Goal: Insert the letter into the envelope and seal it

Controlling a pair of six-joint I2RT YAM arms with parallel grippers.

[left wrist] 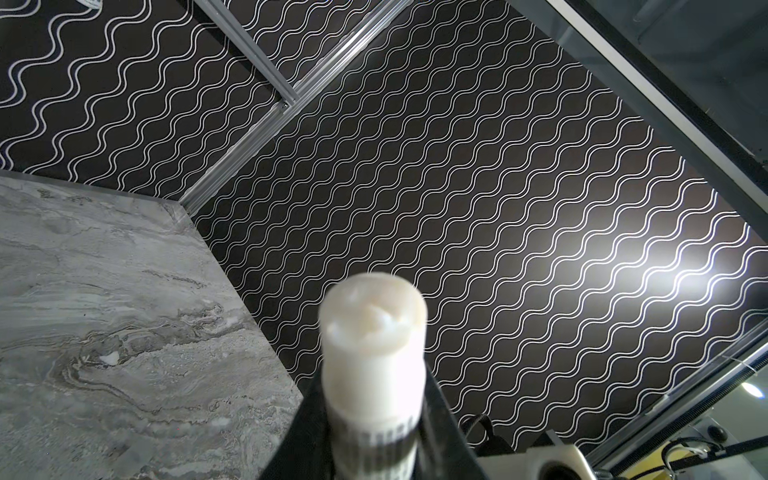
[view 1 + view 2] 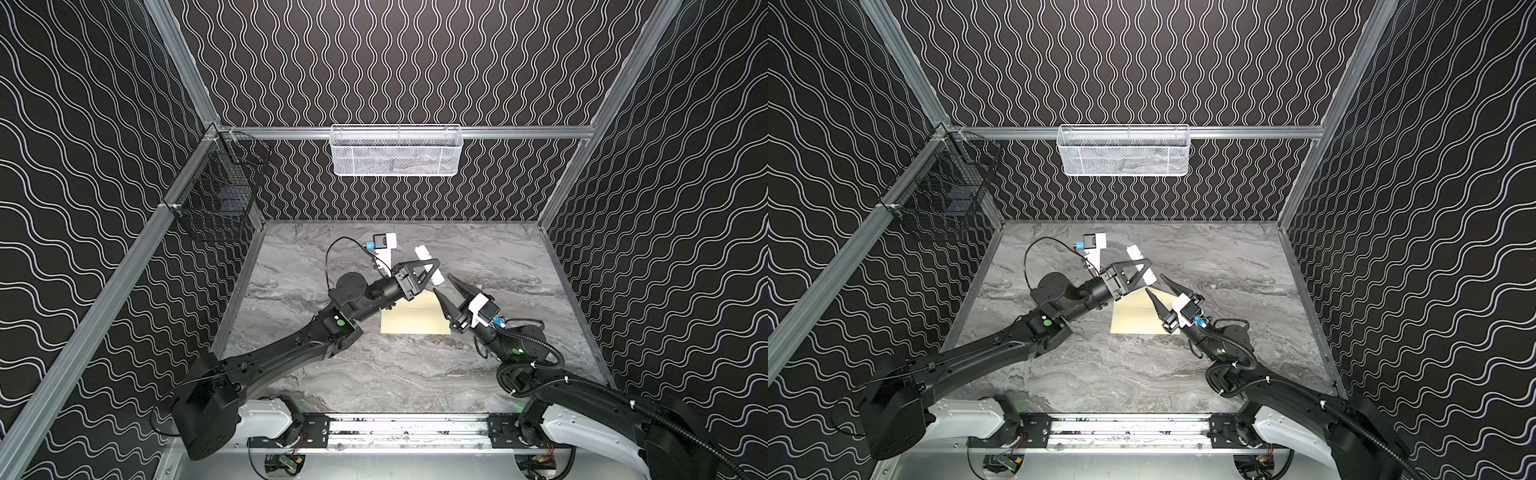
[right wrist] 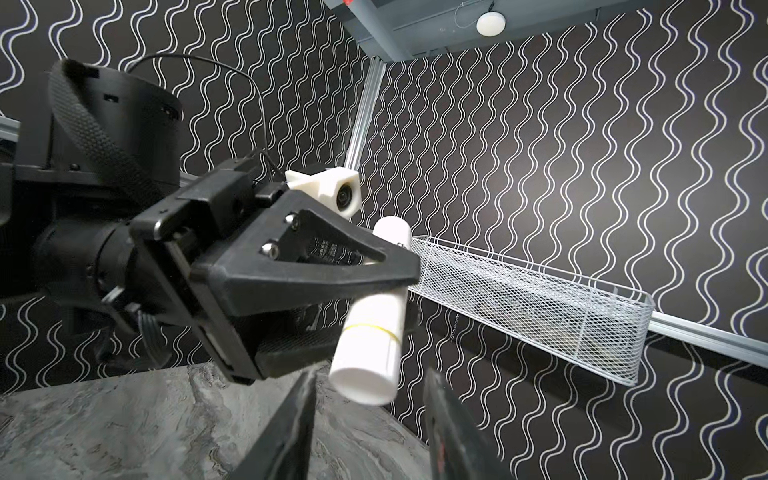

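The cream envelope (image 2: 415, 321) (image 2: 1138, 323) lies flat on the marble table, mid-table. The letter is out of view. Above the envelope's far edge my left gripper (image 2: 430, 268) (image 2: 1144, 268) (image 1: 374, 374) (image 3: 390, 270) is shut on a white cylindrical stick (image 2: 423, 252) (image 2: 1133, 251) (image 1: 374, 328) (image 3: 370, 353), held across the jaws. The stick's far end shows a creamy uncovered tip in the left wrist view. My right gripper (image 2: 444, 284) (image 2: 1155, 283) (image 3: 371, 382) is open. Its fingers stand on either side of the stick's near end with a gap on each side.
A white mesh basket (image 2: 395, 151) (image 2: 1123, 153) (image 3: 540, 307) hangs on the back wall and a black wire basket (image 2: 216, 195) (image 2: 946, 191) on the left wall. The grey marble table (image 2: 374, 374) (image 2: 1100, 374) spreads around the envelope, with walls on three sides.
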